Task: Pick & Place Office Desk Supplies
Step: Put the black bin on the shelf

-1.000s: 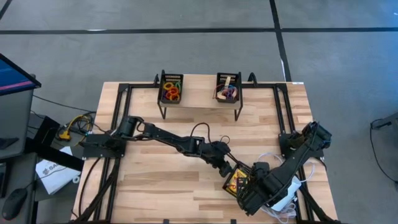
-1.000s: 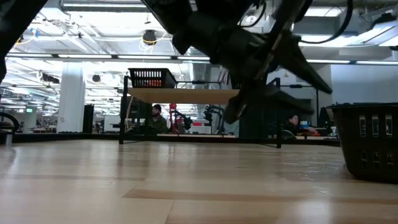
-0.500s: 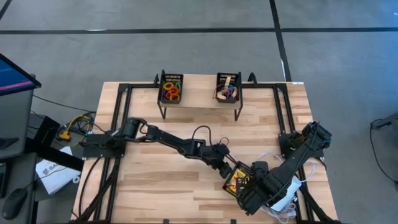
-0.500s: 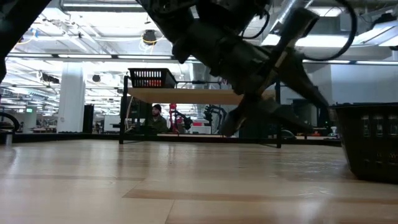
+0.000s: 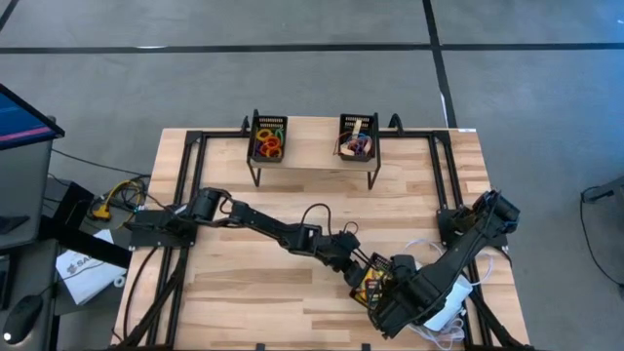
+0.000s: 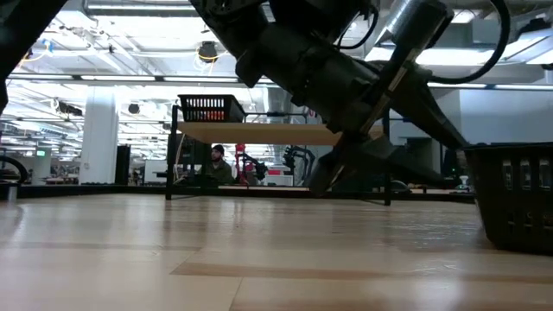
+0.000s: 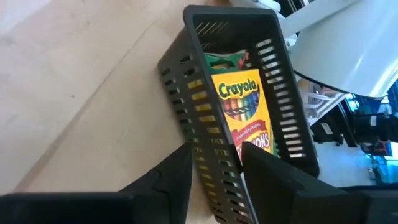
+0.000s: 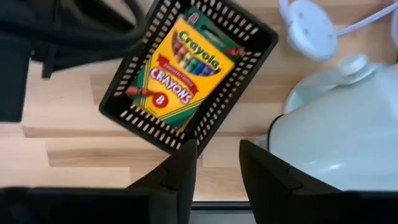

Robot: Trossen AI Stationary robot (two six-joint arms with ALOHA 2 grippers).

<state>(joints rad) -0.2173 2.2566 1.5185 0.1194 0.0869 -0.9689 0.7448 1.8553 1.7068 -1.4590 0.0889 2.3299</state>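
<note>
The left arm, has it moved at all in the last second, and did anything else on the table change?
Yes. The left gripper slid further toward the table's right front, closing in on the black mesh tray that holds the crayon box; its fingers now straddle the tray's side wall. The right gripper stayed over the tray's other end. The tray, the crayon box and the two shelf trays did not move.

The surface [image 5: 244, 283] lies bare from 6 to 10 o'clock. At 4 o'clock both arms crowd one black mesh tray [image 5: 369, 289], with a white cylinder [image 8: 307, 28] and cord just beside. A raised shelf [image 5: 312, 156] with two trays bars 12 o'clock.
</note>
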